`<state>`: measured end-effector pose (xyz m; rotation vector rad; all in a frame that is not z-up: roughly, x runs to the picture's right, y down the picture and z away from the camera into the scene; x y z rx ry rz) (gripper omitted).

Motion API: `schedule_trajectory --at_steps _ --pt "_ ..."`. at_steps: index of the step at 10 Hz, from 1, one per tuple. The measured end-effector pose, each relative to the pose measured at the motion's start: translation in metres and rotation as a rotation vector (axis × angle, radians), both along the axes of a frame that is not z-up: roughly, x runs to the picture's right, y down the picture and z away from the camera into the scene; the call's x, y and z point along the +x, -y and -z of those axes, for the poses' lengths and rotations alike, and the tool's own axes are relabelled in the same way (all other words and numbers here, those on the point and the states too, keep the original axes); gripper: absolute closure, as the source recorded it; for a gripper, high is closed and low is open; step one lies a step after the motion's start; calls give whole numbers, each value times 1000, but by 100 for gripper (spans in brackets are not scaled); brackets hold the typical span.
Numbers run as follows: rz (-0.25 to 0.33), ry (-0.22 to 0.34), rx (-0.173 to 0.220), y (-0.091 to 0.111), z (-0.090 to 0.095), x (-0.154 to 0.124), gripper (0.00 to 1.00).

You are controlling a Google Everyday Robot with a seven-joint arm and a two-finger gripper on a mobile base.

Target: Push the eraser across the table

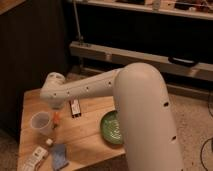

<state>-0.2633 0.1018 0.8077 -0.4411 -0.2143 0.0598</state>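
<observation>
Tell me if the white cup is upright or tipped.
Upright: the cup stands mouth-up on the table; the gripper hangs beside it.

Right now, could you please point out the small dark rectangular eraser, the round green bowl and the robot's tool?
small dark rectangular eraser [75, 107]: camera view, middle of its top face.
round green bowl [110, 129]: camera view, bare inner surface.
tool [56, 106]: camera view, shadowed end under the arm [90, 87], left of the eraser.

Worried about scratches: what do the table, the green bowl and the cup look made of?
Table: light wood, matte, plank seams visible. Green bowl: perhaps glazed ceramic or plastic, slightly glossy. Cup: likely whitish translucent plastic, by its milky look. The gripper hangs under the arm's end, just beside the eraser.
</observation>
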Motion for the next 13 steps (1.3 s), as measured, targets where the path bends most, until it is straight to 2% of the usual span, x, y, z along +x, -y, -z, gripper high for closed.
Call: schedule_trajectory --at_steps 2,4,6,7,10,12,13 --pt "17 19 -9 4 -10 25 96" --pt "72 85 -38 25 -30 58 96" --pt "114 148 -57 51 -44 87 96" --pt "142 186 -61 60 -47 93 96" --pt "219 283 -65 73 -41 89 96" --pt "274 339 -72 69 -23 65 96" --pt "303 361 -75 61 -7 45 96"
